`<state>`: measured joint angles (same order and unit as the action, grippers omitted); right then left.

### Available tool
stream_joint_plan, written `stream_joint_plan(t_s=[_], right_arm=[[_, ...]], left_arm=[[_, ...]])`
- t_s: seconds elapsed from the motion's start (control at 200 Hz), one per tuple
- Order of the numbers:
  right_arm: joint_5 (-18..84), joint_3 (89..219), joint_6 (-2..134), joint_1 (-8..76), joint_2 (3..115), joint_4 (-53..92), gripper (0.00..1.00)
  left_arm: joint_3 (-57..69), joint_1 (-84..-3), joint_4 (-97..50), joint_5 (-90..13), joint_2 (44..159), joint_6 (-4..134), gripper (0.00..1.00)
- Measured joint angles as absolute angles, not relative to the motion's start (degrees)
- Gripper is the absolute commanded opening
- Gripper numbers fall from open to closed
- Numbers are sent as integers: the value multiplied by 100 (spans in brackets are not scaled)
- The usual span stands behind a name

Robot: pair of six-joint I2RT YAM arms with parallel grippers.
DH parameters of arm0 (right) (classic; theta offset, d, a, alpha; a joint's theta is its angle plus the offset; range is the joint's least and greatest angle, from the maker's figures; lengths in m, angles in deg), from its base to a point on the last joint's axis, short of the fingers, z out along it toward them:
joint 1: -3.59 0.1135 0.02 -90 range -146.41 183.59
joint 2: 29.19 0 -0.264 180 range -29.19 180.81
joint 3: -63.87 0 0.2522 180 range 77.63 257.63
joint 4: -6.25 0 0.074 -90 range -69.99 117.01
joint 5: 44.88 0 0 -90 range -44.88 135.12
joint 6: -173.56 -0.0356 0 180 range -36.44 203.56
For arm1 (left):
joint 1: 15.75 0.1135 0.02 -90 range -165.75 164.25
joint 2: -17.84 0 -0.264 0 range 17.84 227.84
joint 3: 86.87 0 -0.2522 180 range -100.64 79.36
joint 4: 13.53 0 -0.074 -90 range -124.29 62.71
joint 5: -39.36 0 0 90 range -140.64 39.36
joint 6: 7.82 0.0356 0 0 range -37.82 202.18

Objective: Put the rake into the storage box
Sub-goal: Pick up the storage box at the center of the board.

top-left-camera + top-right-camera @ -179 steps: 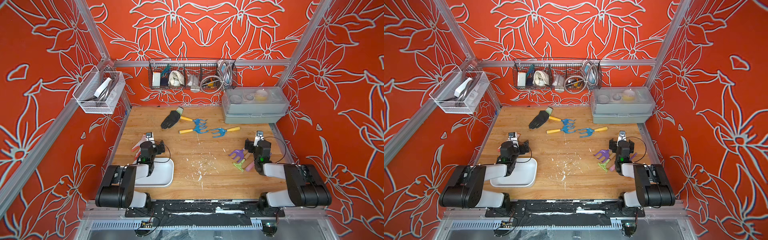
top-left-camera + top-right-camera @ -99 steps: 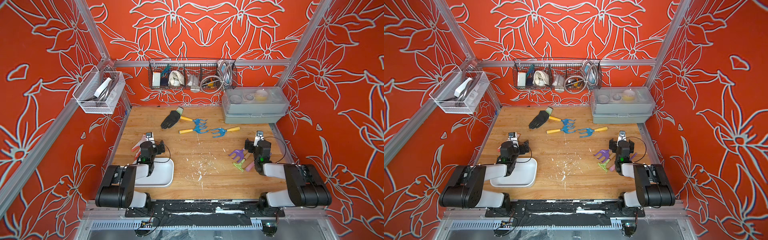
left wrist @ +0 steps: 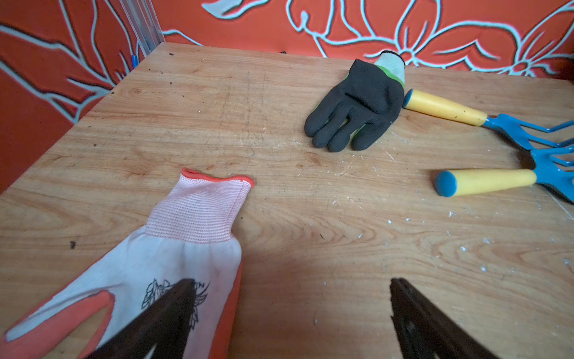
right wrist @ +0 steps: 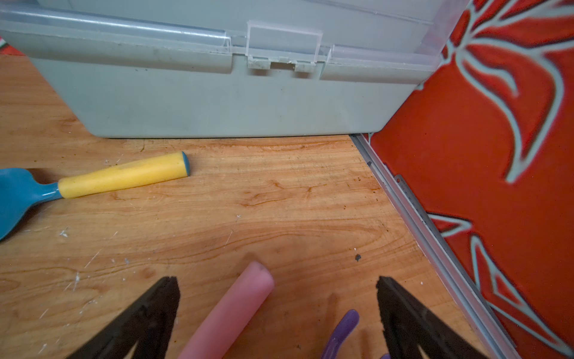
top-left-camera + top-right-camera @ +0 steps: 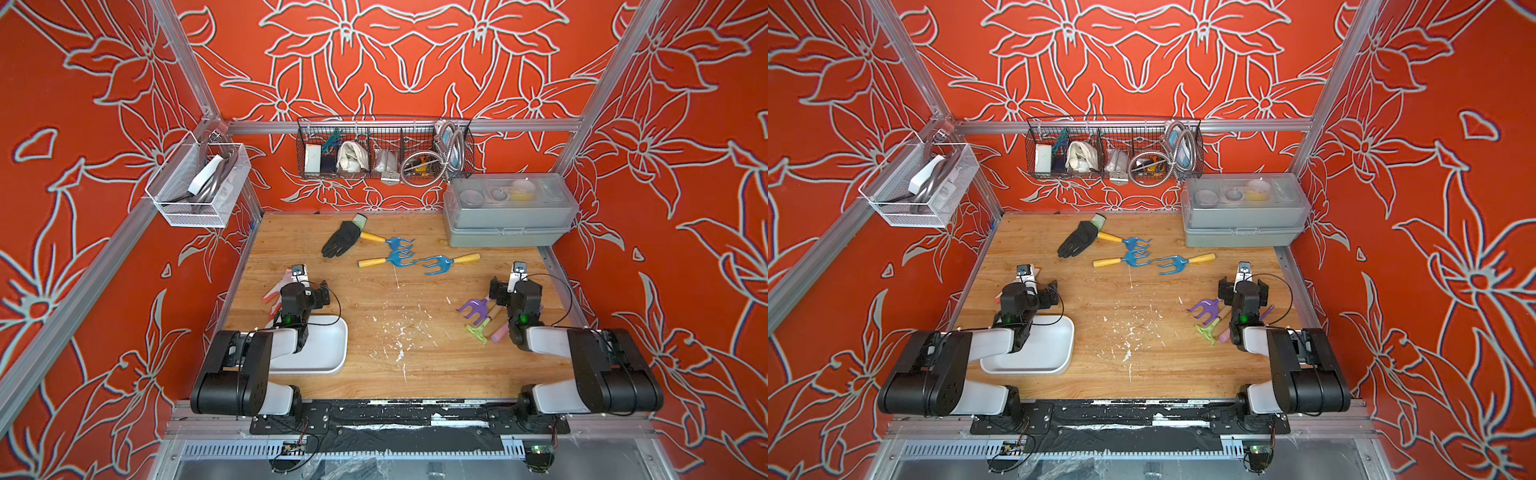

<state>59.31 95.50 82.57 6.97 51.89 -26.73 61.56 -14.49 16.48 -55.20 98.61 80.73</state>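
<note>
Nothing done yet: storage box (image 5: 332, 357) sits empty (the left arm (image 5: 282, 340) hides a bit), left gripper (image 3: 290, 283) gaping wide just beyond it, blue rakes (image 5: 392, 259) further beyond it, purple rake (image 5: 473, 309) well right of it, by the right gripper (image 4: 276, 279), also wide, holding nothing.

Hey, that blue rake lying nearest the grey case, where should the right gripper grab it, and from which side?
Take the blue rake by the middle of its yellow handle, coming straight down from above with the open right gripper closing across it. The handle is a straight round bar lying flat on the table, while the curved tines point toward the neighbouring rake.
</note>
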Motion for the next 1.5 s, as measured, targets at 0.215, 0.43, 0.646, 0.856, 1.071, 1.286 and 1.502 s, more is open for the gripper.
stream_joint_plan(t_s=[0.215, 0.43, 0.646, 0.856, 1.071, 1.286, 1.502], right_arm=[[5966, 9462, 8224, 697, 4751, -2492, 100], [6618, 10542, 7120, 695, 3213, 271, 100], [6618, 11025, 5579, 693, 2118, 2286, 100], [5335, 11690, 4974, 671, 2268, 3820, 82], [3842, 12514, 4650, 671, 2998, 4920, 60], [2812, 12807, 4583, 1169, 3418, 5549, 57], [2666, 13191, 4607, 2470, 3726, 5853, 59]], left_arm=[[5686, -1445, 334, -6020, 9529, 7786, 98], [3555, -1428, -2472, -6676, 8982, 6733, 98], [3472, -1425, -4157, -6038, 8108, 5428, 86], [3529, -1425, -5455, -4626, 7736, 4630, 68], [3754, -1539, -6666, -3697, 6917, 4355, 63], [3789, -1839, -7613, -3657, 5959, 3924, 55], [3787, -1845, -8015, -4031, 6272, 3703, 58]])
